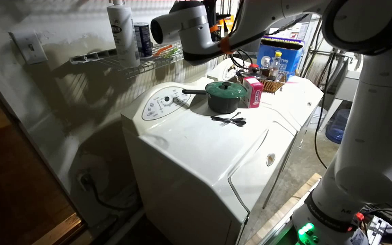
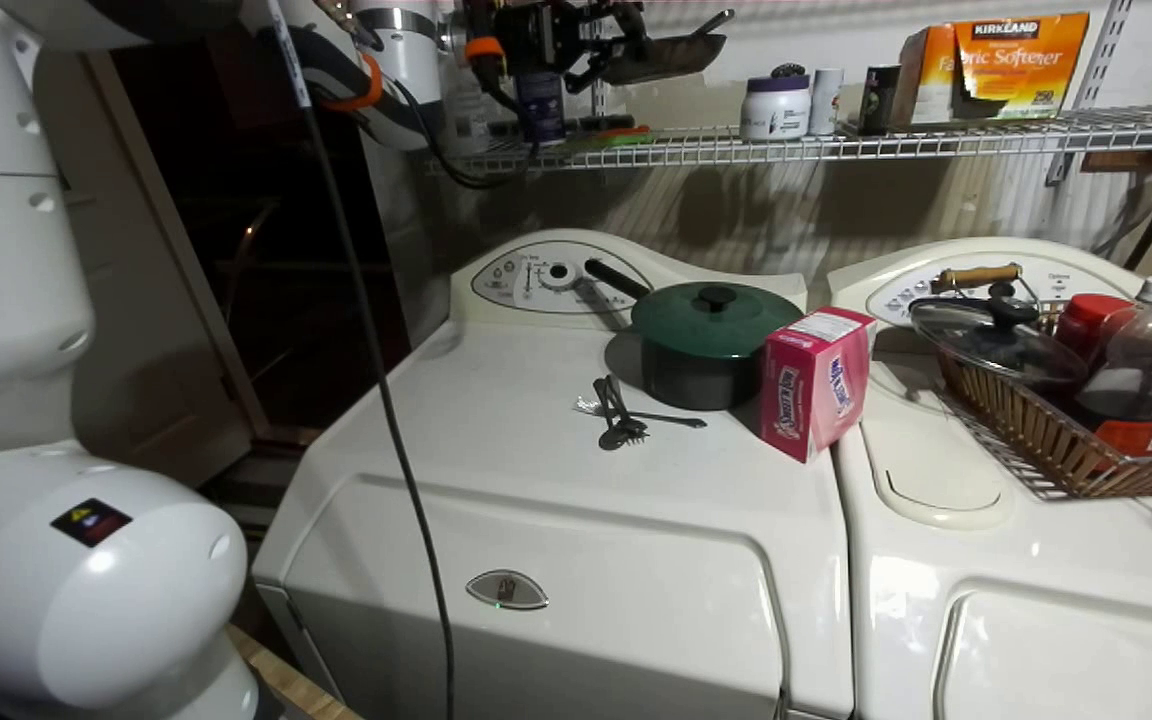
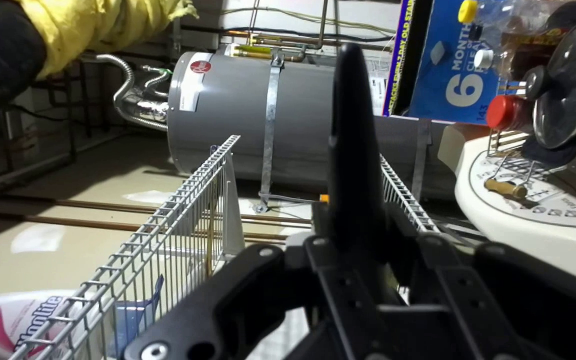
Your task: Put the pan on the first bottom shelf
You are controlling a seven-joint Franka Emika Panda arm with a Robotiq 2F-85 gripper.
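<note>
The black pan (image 2: 668,60) is in my gripper, above the level of the white wire bottom shelf (image 2: 681,152) in an exterior view, with a gap below it. My gripper (image 2: 604,68) is shut on the pan's near side; the handle points up and away. In the wrist view the pan shows edge-on as a dark upright bar (image 3: 353,135) between the jaws (image 3: 355,215). There the bottom shelf (image 3: 410,200) runs to the right of the pan. In an exterior view the shelf's near end (image 1: 136,69) shows; the arm mostly hides gripper and pan.
A higher wire shelf (image 3: 183,200) runs left in the wrist view. The bottom shelf holds a white bottle (image 1: 124,35), a dark can (image 1: 143,40), a purple-lidded jar (image 2: 774,108) and an orange box (image 2: 996,70). The green-lidded pot (image 2: 701,340) stands on the dryer below.
</note>
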